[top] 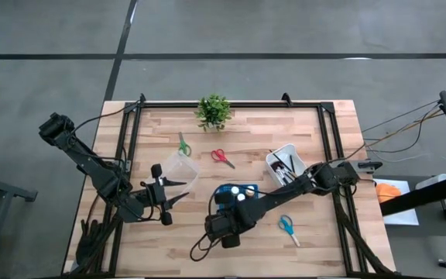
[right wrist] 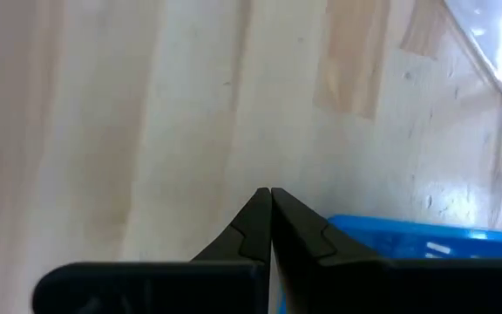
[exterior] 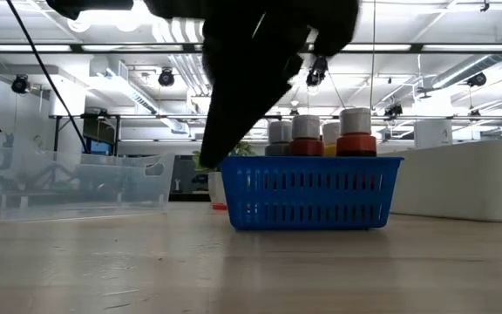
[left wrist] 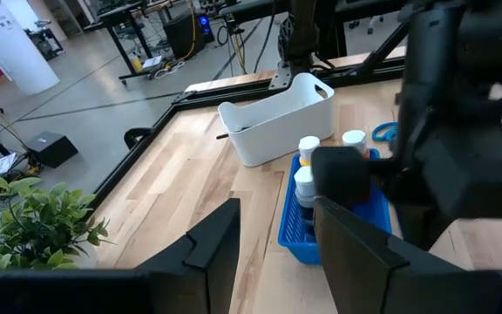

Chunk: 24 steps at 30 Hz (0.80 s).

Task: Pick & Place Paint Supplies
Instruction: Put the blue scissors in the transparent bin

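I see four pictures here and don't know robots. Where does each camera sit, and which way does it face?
High view: above the table, looking straight down; both arms show, with the blue basket between them.
Low view: at table-top height, looking level across; a dark arm hangs over the basket.
Left wrist view: on the left arm, looking past the open left pincer at the basket, the white bin and the potted plant.
Right wrist view: on the right arm, looking down past the shut right pincer at bare wood.
All four share the blue basket.
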{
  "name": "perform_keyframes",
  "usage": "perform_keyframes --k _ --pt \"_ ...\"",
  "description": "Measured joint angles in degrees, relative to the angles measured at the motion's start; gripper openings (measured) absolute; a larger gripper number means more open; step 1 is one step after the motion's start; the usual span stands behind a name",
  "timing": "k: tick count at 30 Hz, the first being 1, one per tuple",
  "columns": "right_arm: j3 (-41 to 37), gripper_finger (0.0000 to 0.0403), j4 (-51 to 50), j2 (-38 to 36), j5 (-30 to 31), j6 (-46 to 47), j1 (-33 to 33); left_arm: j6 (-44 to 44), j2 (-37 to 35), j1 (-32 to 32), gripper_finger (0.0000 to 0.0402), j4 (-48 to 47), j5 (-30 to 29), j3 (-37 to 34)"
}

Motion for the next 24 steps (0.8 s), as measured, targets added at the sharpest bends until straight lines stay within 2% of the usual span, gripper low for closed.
perform_keyframes --k 4,6,12,18,21,24 --pt "1.1 0.0008 -2.1 -1.6 0.8 1.7 3.1 0.0 0.0 0.0 0.0152 -0.2 0.4 0.0" --pt "1.4 0.0008 -3.8 -3.3 3.8 3.6 5.5 0.0 0.0 0.0 0.0152 -0.8 0.6 0.0" --pt "0.4 0.0008 -10.5 -9.4 21.0 14.4 15.5 0.1 0.4 0.1 0.0152 -1.0 3.4 -1.3" --pt "-1.5 0.0008 -11.1 -12.8 33.9 22.0 26.1 0.7 2.5 3.0 0.0152 -0.5 3.5 -1.8" --pt "-2.7 0.0009 -12.3 -13.6 35.7 26.4 28.9 1.9 3.7 5.9 0.0152 1.3 6.0 -1.8" --pt "-3.6 0.0009 -17.5 -14.4 35.2 35.4 30.0 4.4 4.7 8.7 0.0152 4.2 9.8 -1.8"
